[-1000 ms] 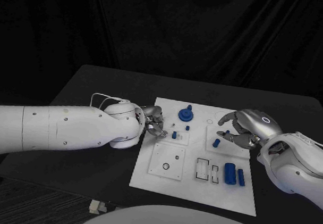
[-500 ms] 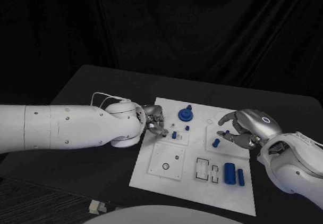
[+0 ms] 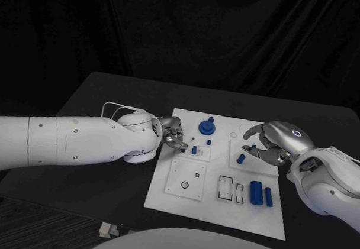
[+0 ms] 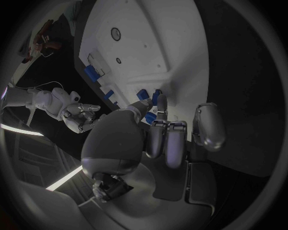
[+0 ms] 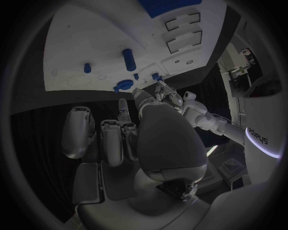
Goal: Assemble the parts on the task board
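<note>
Black rectangular worktop [image 3: 109, 153] before dark curtains carries the white rectangular task board [image 3: 214, 211] at centre. Left silver hand [image 3: 170, 135], at the board's 9 o'clock edge, fingers curled beside small blue peg parts [image 3: 195, 150]; whether it grips one cannot be told. Right silver hand [image 3: 268, 146], at 2 o'clock, fingers curled above a short blue cylinder [image 3: 241, 159]; contact unclear. The right wrist view shows the blue round knob [image 5: 124, 85].
</note>
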### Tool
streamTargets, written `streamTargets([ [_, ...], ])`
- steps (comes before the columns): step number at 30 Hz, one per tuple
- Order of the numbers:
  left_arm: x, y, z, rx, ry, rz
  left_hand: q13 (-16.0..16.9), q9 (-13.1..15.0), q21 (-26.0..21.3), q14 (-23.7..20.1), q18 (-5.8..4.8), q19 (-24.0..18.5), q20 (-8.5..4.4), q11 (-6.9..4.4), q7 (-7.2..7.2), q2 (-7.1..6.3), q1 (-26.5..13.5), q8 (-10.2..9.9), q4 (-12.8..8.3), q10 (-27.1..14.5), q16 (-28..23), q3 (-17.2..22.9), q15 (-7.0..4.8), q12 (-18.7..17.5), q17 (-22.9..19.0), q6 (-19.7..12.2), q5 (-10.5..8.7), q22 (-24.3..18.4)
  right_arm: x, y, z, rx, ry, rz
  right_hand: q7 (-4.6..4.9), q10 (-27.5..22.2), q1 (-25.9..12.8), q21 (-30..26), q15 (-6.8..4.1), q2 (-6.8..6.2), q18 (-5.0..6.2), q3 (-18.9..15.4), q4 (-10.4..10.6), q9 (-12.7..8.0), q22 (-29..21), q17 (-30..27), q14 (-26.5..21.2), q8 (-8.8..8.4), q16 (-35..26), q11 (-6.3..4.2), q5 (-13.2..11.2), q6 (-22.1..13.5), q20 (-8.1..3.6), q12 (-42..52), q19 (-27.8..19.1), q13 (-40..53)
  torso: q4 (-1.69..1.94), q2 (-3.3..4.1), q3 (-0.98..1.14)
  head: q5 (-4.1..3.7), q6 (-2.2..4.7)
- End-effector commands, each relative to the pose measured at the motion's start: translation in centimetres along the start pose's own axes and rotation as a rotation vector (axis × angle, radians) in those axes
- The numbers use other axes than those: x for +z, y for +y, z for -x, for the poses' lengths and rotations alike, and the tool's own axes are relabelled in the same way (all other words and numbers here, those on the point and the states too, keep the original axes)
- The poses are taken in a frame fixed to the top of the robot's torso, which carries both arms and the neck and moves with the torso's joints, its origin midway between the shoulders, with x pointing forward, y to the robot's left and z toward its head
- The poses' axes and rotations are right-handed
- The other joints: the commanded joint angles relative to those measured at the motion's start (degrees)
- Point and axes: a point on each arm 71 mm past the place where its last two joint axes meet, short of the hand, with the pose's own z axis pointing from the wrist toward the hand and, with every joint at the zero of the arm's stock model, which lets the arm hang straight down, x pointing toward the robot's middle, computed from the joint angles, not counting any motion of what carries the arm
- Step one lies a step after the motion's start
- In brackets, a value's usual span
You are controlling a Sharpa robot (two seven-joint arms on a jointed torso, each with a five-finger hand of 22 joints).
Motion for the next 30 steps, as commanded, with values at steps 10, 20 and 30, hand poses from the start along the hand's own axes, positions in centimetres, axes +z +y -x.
streamTargets([
  [10,-0.01,-0.14,-1.16,0.022,0.075,-0.003,10.24,1.22,-0.26,5.17,-0.38,0.05,-0.19,-0.82,-0.37,-0.09,-1.03,1.18,1.71,3.37,-0.16,-1.97,-0.46,-0.3,13.45,1.14,-3.43,9.14,-0.07,0.05,0.04,0.003,-0.015,0.003,0.12,5.97,0.48,-0.09,0.48,0.07,0.29,0.08,-0.28,-0.1,9.73,9.8,4.72,-0.29,-0.38,0.19,0.29,0.42,0.04,0.2,-0.25,15.07,0.01,0.0,0.0,-0.02,-0.01],
  [20,0.01,-0.12,-1.2,0.026,0.081,-0.002,10.2,1.61,-0.54,5.15,-0.37,0.01,-0.11,-0.59,-0.08,0.28,-2.43,1.17,4.11,3.3,-0.26,-4.71,-0.31,-0.41,13.41,0.63,-7.02,9.11,-0.06,0.06,0.03,0.004,-0.016,0.003,0.12,5.97,0.48,-0.09,0.48,0.07,0.29,0.08,-0.28,-0.1,9.73,9.8,4.72,-0.29,-0.38,0.19,0.29,0.42,0.04,0.2,-0.25,15.07,0.02,0.0,-0.01,0.0,-0.01],
  [30,0.03,0.09,-1.19,0.03,0.088,0.004,10.5,1.93,-1.02,5.12,-0.31,-0.13,0.08,-0.28,0.26,0.68,-3.22,1.03,5.53,3.4,-0.33,-6.61,-0.08,0.0,13.39,-0.36,-7.73,9.02,-0.08,0.04,0.01,0.003,-0.015,0.003,0.12,5.97,0.48,-0.09,0.48,0.07,0.29,0.08,-0.28,-0.1,9.73,9.8,4.72,-0.29,-0.38,0.19,0.29,0.42,0.04,0.2,-0.25,15.07,0.02,0.03,-0.01,-0.04,-0.01],
])
